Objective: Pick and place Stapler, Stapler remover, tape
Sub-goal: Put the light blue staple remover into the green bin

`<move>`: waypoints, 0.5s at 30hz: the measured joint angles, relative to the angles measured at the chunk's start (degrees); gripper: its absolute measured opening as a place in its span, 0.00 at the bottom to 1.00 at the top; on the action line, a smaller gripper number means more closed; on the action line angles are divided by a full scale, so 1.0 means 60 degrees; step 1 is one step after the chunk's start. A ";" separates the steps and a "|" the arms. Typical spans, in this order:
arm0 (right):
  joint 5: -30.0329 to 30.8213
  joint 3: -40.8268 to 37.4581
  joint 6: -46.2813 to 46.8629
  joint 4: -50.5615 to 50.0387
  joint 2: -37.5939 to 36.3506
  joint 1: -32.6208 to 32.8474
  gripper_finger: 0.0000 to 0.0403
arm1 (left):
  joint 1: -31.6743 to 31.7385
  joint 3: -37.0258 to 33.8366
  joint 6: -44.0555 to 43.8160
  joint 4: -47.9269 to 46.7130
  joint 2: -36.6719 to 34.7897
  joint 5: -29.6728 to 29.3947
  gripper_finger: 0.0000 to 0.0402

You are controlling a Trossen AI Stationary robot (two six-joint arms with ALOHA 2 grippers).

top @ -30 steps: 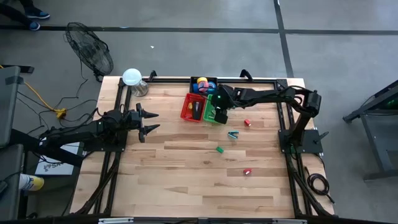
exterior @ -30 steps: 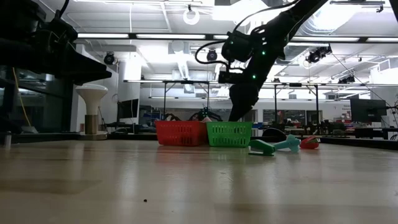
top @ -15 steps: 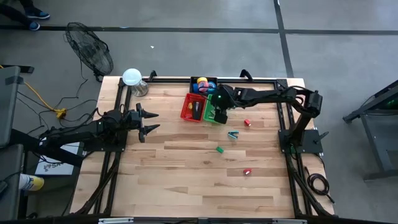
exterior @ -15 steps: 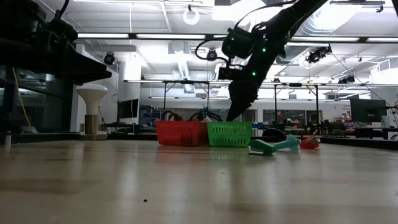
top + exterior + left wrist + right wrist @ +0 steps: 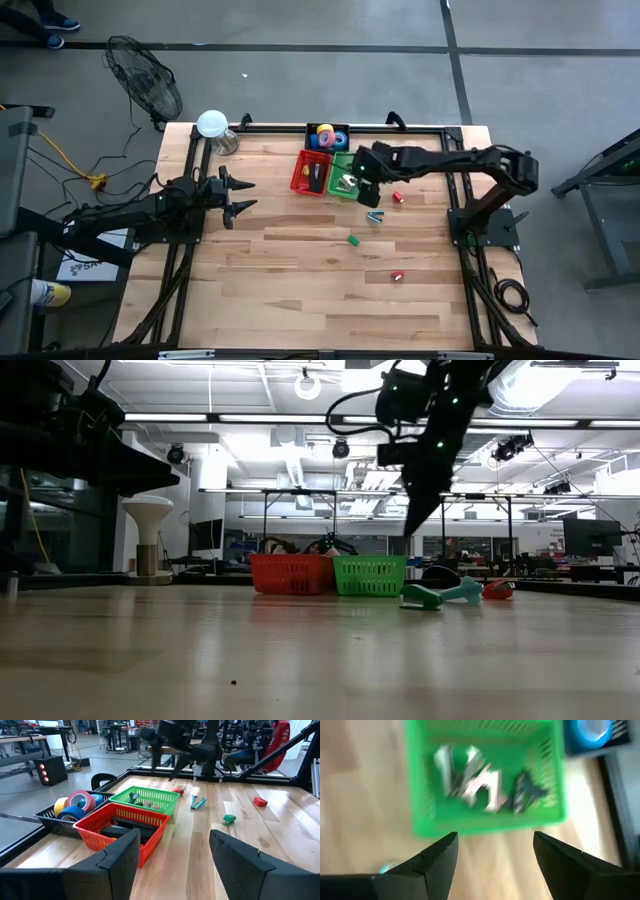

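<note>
Across the wooden worktop [image 5: 300, 270], the two dark arms reach in from opposite sides: the left arm lies low along the left edge, its left gripper [image 5: 240, 195] pointing toward the middle with its fingers spread apart and nothing between them, well apart from the baskets. The right arm stretches in from the right edge, and the right gripper [image 5: 370, 188] hangs above the worktop just beside the right rim of the green basket [image 5: 343, 175]; the right wrist view shows its two fingers standing wide apart and empty over that basket. At the far middle of the worktop three baskets sit close together. The red basket [image 5: 312, 172] is the left one and holds the stapler [image 5: 131, 829], a long black body lying along its floor. The green basket touches its right side and holds several small grey metal claw pieces [image 5: 470, 785], the stapler removers. Behind them, at the far edge, a black tray [image 5: 55, 822] carries the tape [image 5: 77, 806], rolls in pink, yellow and blue lying together. Loose on the worktop to the right of the green basket lies a teal stapler remover [image 5: 374, 216], with a small red piece [image 5: 398, 197] just beyond it. Nearer the middle sits a small green piece [image 5: 353, 240], and another small red piece [image 5: 397, 275] lies nearer the front.
</note>
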 joint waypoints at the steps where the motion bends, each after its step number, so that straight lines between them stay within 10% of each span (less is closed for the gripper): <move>1: -0.0105 0.0000 0.0129 -0.0313 -0.0070 0.0093 0.62 | 0.0001 0.0000 -0.0001 0.0001 0.0001 0.0001 0.58; 15: -0.1285 0.0000 0.2673 -0.1824 -0.0233 0.1273 0.62 | 0.0002 0.0000 0.0001 0.0001 0.0001 0.0000 0.58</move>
